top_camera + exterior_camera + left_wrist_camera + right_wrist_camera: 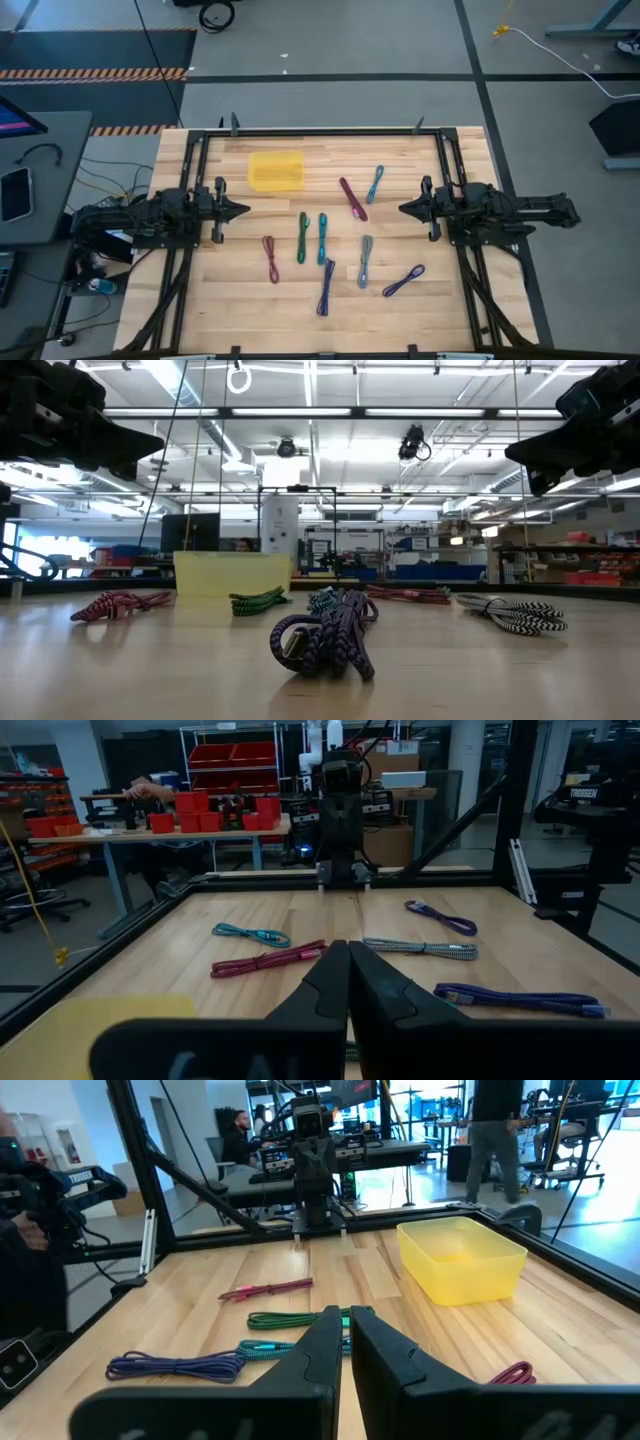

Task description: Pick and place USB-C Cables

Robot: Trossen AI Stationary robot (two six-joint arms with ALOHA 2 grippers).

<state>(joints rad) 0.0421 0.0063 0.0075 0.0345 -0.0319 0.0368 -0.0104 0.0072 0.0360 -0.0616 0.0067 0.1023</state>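
USB-C cables (pixel 330 250); yellow tray (pixel 275 170) overhead.

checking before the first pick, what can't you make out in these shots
- Yellow tray: in the low view its inside is hidden behind its own front wall.
- Green cable: right wrist view, one end hidden behind the right gripper.
- Connector types: too small in the high view.

Two matte black arms of blocky, angular segments, left arm (pixel 150 215) at nine o'clock of the table, right arm (pixel 500 210) at three o'clock. Each tapering to a pointed black left gripper (pixel 238 210) and right gripper (pixel 408 208). Flat, wedge-shaped dark fingers (pixel 325 982) in wrist views, faint pale lettering on housing beneath.
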